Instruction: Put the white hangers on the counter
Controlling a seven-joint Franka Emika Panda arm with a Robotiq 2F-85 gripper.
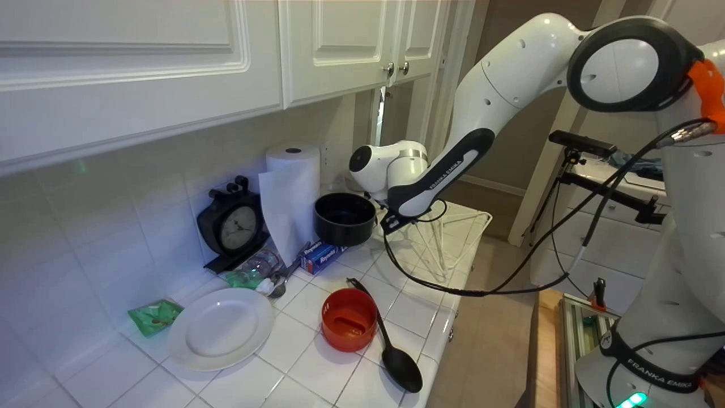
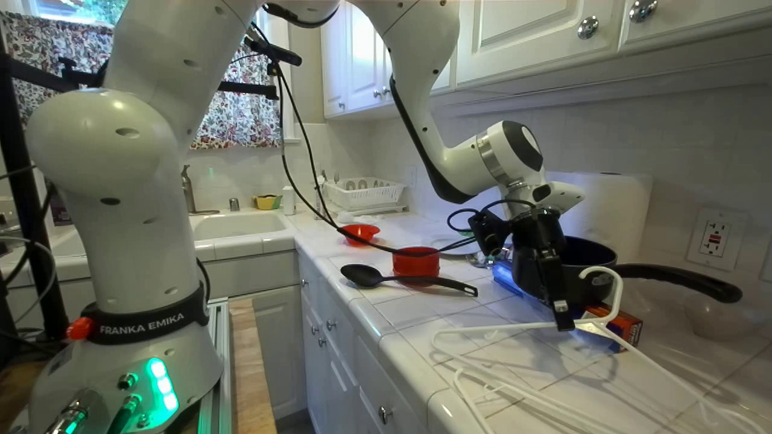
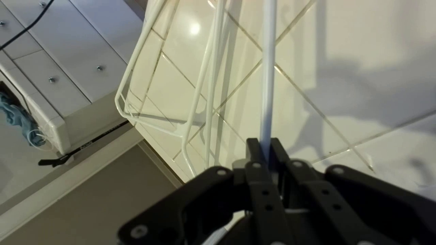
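My gripper (image 3: 265, 146) is shut on a thin bar of a white hanger (image 3: 268, 78). In an exterior view the fingertips (image 2: 564, 319) grip this hanger (image 2: 512, 327) beside its upright hook. It appears raised at least partly, as its shadow falls apart from it on the tiles. Other white hangers (image 3: 213, 78) lie below and to the left in the wrist view, near the counter's edge. In an exterior view the hangers (image 1: 489, 217) overlap at the far end of the white tiled counter (image 1: 306, 354), and the arm hides the gripper there.
A black pot (image 1: 342, 221) stands close to the gripper, by a blue foil box (image 1: 320, 258) and a paper-towel roll (image 1: 306, 181). A red cup (image 1: 348, 334), black spoon (image 1: 402, 365), plate (image 1: 224, 328) and clock (image 1: 238, 229) are nearer. Cabinets (image 1: 351, 34) hang above.
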